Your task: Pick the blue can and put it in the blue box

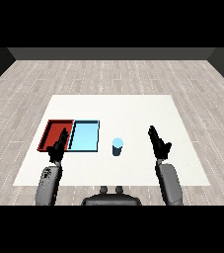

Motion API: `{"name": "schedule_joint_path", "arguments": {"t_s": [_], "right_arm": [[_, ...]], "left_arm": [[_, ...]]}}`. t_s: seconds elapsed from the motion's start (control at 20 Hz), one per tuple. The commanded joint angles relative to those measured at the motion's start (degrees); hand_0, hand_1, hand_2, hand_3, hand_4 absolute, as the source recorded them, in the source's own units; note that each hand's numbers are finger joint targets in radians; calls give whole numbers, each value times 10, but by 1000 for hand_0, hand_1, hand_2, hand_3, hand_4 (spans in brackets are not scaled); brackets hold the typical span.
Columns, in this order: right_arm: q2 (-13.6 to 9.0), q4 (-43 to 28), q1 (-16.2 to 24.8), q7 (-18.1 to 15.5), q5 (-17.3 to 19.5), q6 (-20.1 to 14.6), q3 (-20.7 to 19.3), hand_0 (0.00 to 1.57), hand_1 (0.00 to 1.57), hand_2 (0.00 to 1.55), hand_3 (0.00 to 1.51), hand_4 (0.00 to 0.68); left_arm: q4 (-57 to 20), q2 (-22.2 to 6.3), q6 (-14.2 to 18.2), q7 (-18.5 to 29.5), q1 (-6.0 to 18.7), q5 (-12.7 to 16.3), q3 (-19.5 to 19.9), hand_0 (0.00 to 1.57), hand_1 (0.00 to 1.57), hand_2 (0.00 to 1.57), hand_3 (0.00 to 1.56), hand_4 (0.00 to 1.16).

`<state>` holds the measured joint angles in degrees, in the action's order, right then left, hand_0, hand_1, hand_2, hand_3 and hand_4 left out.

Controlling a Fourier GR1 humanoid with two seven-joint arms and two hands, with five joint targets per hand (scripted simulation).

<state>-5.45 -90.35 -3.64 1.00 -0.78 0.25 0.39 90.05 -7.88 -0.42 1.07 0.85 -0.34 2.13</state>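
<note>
The blue can stands upright on the white table, off to the inner side of the right hand's fingers and clearly apart from them — so the task looks to be at the reach, with nothing grasped yet. Those fingers are straight and hold nothing. The next move likely calls for bringing the fingers round the can, then carrying it to the blue tray just to the left of it. The left hand overlaps the red tray's near edge — its fingers are too dark to read.
</note>
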Motion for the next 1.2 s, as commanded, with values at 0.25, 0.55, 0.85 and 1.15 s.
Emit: {"name": "schedule_joint_path", "arguments": {"t_s": [0.25,0.55,0.85,1.15], "right_arm": [[36,-25,24,7,42,-38,25,0,0,0,0,0],[54,-73,52,-112,-39,-3,81,0,0,0,0,0],[54,-23,12,-117,-43,-12,65,0,0,0,0,0],[54,-5,-12,-116,-51,7,54,0,0,0,0,0]], "left_arm": [[21,38,13,-30,11,-20,-25,0,0,0,0,0],[22,48,-50,224,-3,47,10,0,0,0,0,0],[78,46,-50,174,0,54,4,0,0,0,0,0],[62,15,-83,194,-11,87,49,0,0,0,0,0]]}}
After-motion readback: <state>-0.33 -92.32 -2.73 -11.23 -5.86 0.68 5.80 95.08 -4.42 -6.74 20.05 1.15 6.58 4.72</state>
